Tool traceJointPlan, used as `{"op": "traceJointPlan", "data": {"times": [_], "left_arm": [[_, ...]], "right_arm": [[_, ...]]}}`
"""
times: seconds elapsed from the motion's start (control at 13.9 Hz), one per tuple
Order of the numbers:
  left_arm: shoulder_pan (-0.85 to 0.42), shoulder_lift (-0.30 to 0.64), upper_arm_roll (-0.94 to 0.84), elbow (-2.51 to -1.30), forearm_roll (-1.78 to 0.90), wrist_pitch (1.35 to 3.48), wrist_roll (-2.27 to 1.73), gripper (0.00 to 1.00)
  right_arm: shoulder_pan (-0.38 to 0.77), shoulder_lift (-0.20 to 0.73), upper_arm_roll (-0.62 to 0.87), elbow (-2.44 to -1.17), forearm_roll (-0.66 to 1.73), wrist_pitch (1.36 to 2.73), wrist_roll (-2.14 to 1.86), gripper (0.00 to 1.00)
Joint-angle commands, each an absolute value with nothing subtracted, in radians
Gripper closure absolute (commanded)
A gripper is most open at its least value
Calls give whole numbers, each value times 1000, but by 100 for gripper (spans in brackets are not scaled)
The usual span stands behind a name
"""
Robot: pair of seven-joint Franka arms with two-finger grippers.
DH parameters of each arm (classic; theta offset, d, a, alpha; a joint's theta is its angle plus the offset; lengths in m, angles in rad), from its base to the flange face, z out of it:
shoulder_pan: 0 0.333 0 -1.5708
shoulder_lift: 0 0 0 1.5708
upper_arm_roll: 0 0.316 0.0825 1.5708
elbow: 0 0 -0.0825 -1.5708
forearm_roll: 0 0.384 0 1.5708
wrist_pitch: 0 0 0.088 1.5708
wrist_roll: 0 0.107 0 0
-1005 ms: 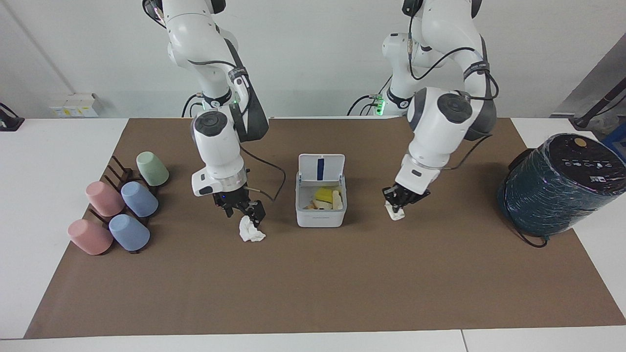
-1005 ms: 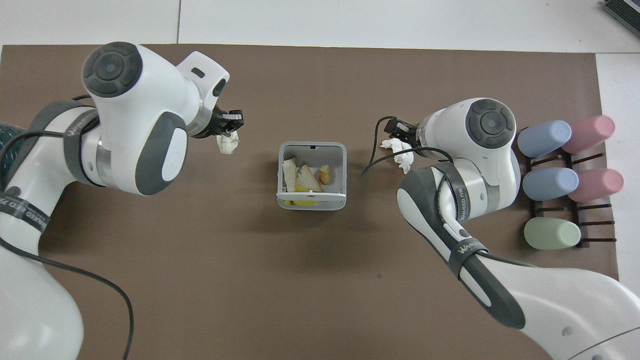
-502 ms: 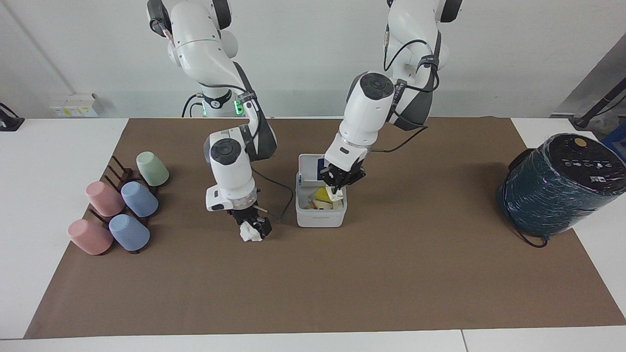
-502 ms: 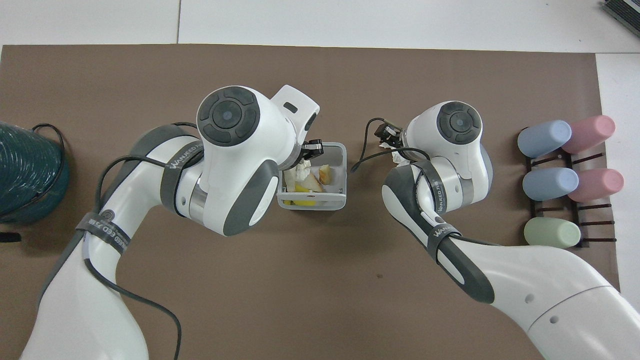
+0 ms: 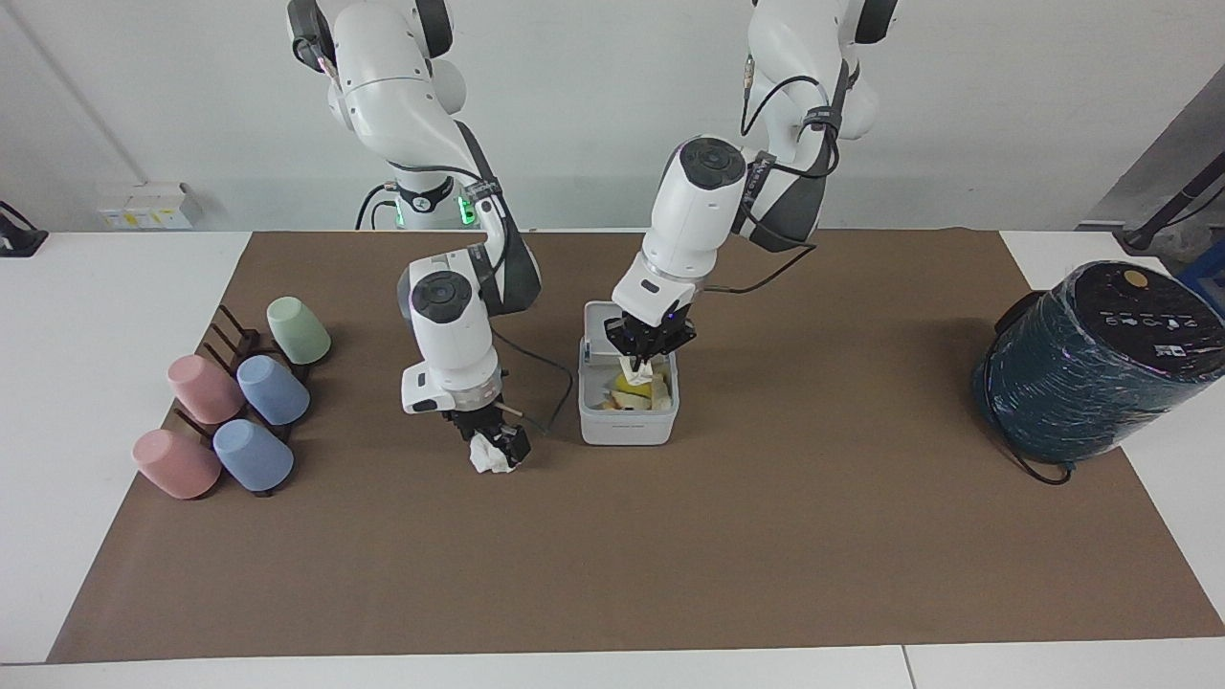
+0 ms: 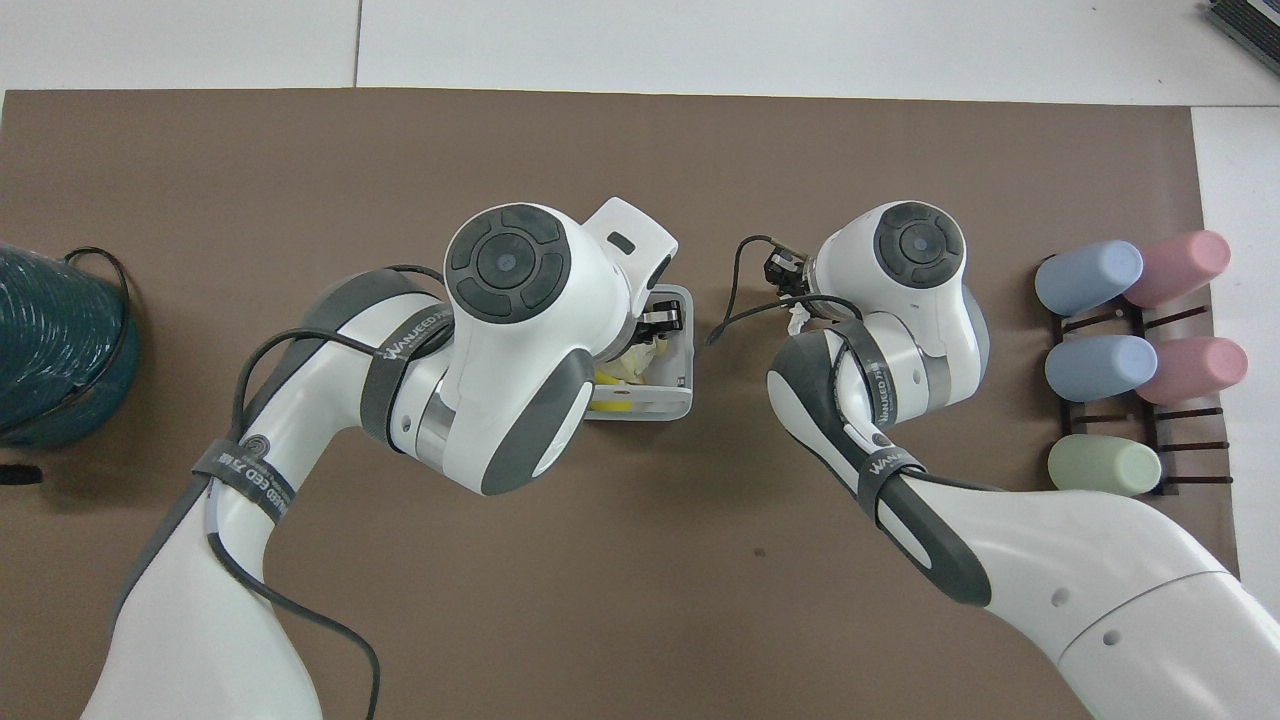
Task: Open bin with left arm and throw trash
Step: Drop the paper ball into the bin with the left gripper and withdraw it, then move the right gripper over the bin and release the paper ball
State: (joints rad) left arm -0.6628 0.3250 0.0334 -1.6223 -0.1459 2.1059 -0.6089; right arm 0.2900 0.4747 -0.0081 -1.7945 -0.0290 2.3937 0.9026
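Left gripper (image 5: 653, 346) hangs over the open bin (image 5: 628, 428) at mid-bench, with a paper wad (image 5: 639, 367) at its tips. Jaws open or closed: cannot tell. Release only above the opening. Right gripper (image 5: 496, 442) meets a second wad (image 5: 488, 459) at the bin's 9 o'clock in the facing view; its jaws are likewise unclear.

Two high views — opposed, same table (image 5: 612, 574)

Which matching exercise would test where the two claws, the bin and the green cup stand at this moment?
1. left claw
2. right claw
3. bin
4. green cup

A. lid up, scraps inside
B. on the rack
C. over the bin
D. down at a paper wad beside the bin

Pairs: 1-C, 2-D, 3-A, 4-B
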Motion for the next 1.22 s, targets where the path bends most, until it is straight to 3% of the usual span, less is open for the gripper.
{"op": "traceJointPlan", "data": {"times": [0.0, 0.14, 0.5, 0.93, 1.15], "left_arm": [[-661, 308, 49, -1618, -158, 2097, -601, 22], [-622, 298, 69, -1568, -149, 2013, -600, 24], [-346, 298, 71, -1376, -143, 1692, -379, 28], [-128, 207, 66, -1378, -68, 1556, -109, 28], [-109, 180, 66, -1387, -35, 1497, -69, 28]], "right_arm": [[273, 469, 5, -1781, -51, 2375, 930, 100], [259, 440, 5, -1775, -52, 2337, 923, 100], [264, 310, 11, -1772, -48, 2237, 835, 100], [275, 281, 92, -1594, 15, 2071, 827, 100], [308, 290, 110, -1586, 225, 2114, 824, 100]]}}
